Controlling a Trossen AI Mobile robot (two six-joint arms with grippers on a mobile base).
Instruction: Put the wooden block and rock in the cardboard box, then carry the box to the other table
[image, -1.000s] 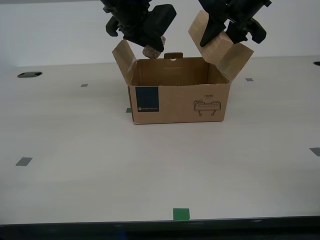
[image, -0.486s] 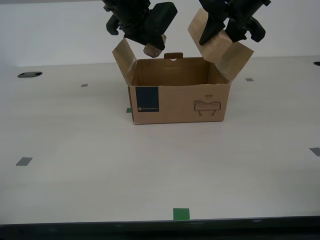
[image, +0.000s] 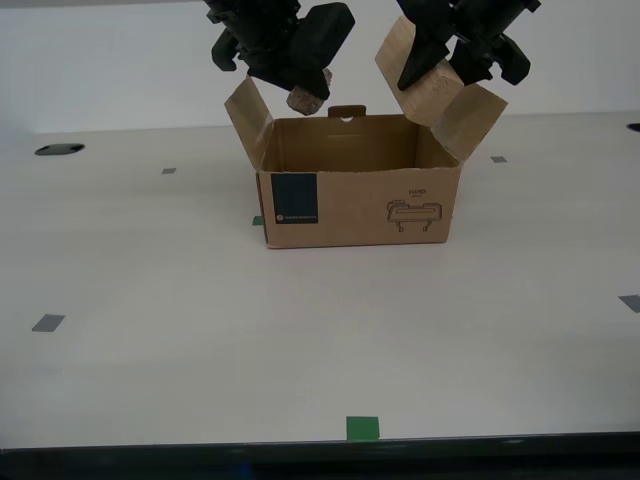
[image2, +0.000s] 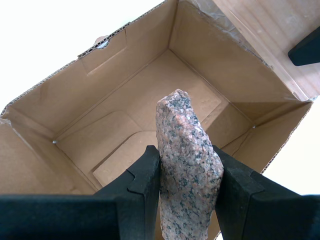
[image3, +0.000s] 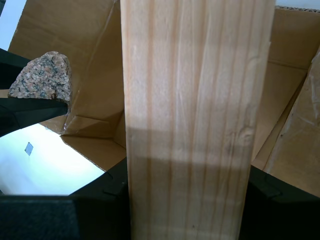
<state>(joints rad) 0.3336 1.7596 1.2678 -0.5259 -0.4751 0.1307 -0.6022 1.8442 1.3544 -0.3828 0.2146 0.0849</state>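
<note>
cardboard box (image: 358, 200): open, empty, mid-table in the exterior view.
wooden block (image3: 195, 120): clamped between the jaws of my first gripper (image: 455, 50), above the box's exterior-view right flap.
rock (image2: 187, 165): pinched in my second gripper (image2: 187, 200), over the box's exterior-view left end.

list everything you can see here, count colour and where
brown corrugated cardboard box: 1, brown with a dark teal label, flaps up, standing mid-table, empty inside
speckled pinkish-grey rock: 1, held above the box's open top
pale wooden block: 1, light wood, held above the open box
off-white table: 1, under the box
tape marks: several, green and grey, scattered on the table
dark oval hole: 1, table's far edge, exterior view's left
my second hand: black, shut on the rock
my first hand: black, shut on the block
</note>
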